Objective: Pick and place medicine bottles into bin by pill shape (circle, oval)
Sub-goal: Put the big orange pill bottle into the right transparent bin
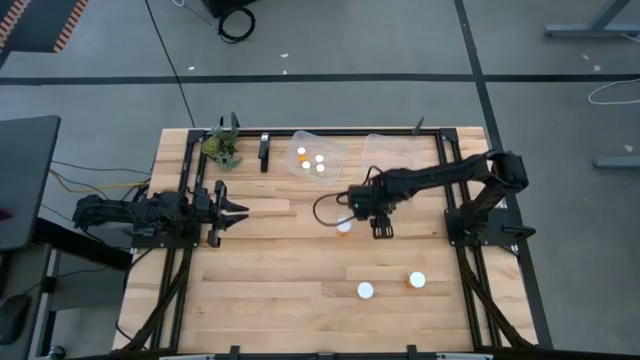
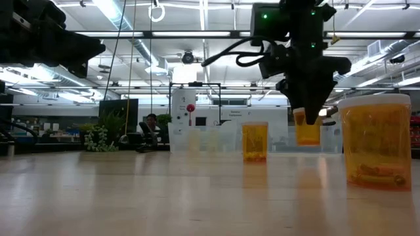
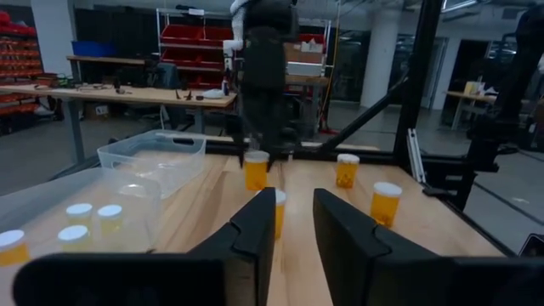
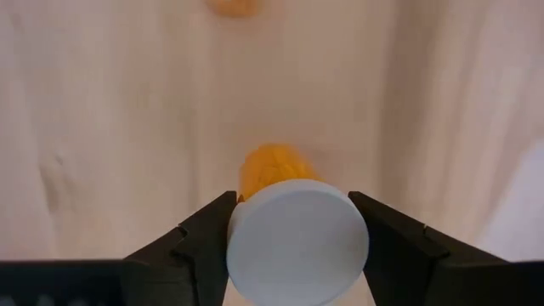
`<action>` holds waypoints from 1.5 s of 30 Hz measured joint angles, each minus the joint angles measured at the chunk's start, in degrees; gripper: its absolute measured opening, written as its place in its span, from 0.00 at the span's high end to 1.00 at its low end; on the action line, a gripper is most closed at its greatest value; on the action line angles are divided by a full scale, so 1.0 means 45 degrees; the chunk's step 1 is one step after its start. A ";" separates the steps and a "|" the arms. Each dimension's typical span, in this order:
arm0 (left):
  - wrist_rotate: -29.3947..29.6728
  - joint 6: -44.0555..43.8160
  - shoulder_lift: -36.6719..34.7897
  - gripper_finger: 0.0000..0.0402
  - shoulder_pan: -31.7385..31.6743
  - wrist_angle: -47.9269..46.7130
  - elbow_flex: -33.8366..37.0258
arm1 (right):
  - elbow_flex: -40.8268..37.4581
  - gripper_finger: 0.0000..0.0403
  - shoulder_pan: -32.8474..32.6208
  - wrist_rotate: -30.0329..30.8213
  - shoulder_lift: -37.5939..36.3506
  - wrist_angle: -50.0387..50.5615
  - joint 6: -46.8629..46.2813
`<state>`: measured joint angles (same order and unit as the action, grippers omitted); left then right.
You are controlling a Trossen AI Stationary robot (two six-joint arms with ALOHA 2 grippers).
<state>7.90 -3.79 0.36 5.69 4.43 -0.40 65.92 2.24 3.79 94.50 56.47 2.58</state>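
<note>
Right gripper (image 4: 293,223) pinches a bottle (image 4: 296,238) by its cap, lifted off mid-table for carrying to a bin (image 1: 318,150). Left gripper (image 1: 232,210) waits near the left edge, fingers slightly apart.

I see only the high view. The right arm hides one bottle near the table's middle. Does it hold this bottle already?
Observer: Yes. In the right wrist view the right gripper has its jaws pressed on both sides of the held bottle, at its white cap.
Operator: Does it stand on the table?
Observer: No. In the low view it hangs above the table, higher than a standing bottle beside it.
Operator: And the other arm?
Observer: The left gripper, in its wrist view, has jaws apart, nothing between them.
</note>
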 joint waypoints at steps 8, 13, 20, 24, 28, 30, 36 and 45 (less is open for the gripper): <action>0.0000 0.0005 0.0000 0.77 0.0000 -0.0006 0.0000 | 0.1484 0.45 0.1844 0.0111 0.0000 0.1511 0.1195; 0.0000 0.0005 0.0000 0.77 0.0000 -0.0004 0.0000 | 0.2362 0.45 0.3095 0.0243 -0.0005 0.2310 0.1950; 0.0000 0.0005 0.0000 0.79 0.0000 -0.0001 0.0000 | 0.2850 0.45 0.4887 0.0495 -0.0005 0.2448 0.3212; 0.0000 0.0005 0.0000 0.79 0.0000 -0.0001 0.0000 | 0.2850 0.45 0.5912 0.0491 -0.0005 0.2079 0.3753; 0.0000 0.0005 0.0000 0.79 0.0000 -0.0001 0.0000 | 0.2840 0.45 0.6758 0.0481 -0.0005 0.1393 0.4419; 0.0000 0.0005 0.0000 0.78 0.0002 -0.0001 0.0000 | 0.2776 0.45 0.7103 0.0296 -0.0005 0.0977 0.4685; 0.0000 0.0005 0.0000 0.78 0.0000 0.0003 0.0000 | 0.2596 0.45 0.8018 -0.0104 0.0077 0.0675 0.5071; -0.0005 0.0005 0.0000 0.80 0.0001 0.0004 0.0002 | 0.0955 0.45 0.9192 -0.0109 0.0073 0.0425 0.4945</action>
<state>7.88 -3.77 0.36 5.70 4.45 -0.39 70.21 43.60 3.30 94.83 58.38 24.83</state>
